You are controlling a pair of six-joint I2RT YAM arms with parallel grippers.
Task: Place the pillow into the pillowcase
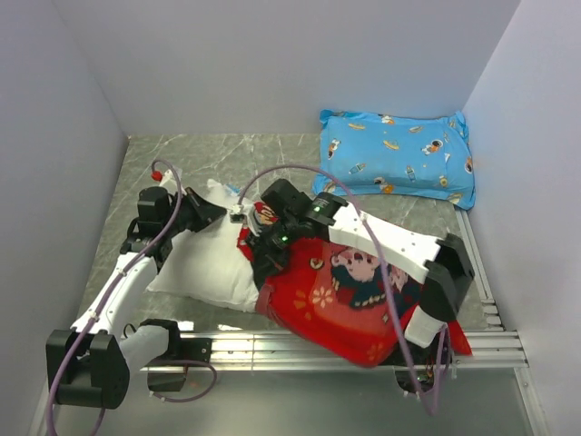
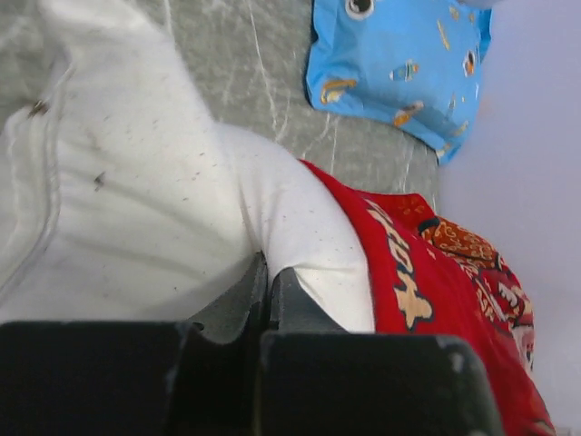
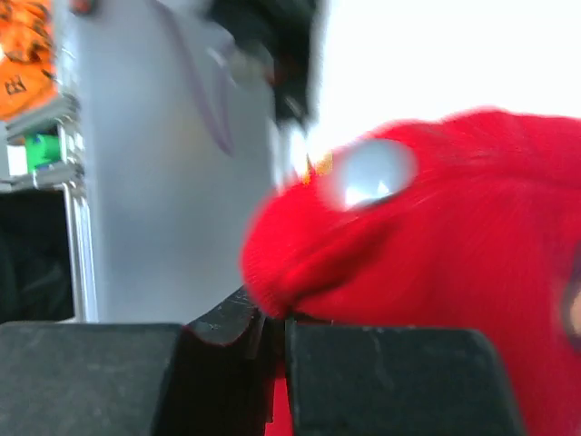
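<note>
Now, near: right claw (image 3: 270, 320) is clenching the pillowcase (image 1: 354, 304) at its red mouth edge | left claw (image 2: 268, 277) is pinching the pillow (image 1: 204, 263), which is held up over the worktop (image 1: 272, 154) partly inside the case | risk: either thin fabric pinch may be slipping, or cloth bunching and blocking entry | far: blue pillow (image 1: 395, 159) is sitting apart.

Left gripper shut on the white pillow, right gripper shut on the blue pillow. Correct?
No. The right gripper is shut on the red pillowcase, not the blue pillow, which lies apart, untouched; the right wrist view shows it. The left gripper is indeed shut on the white pillow.
</note>
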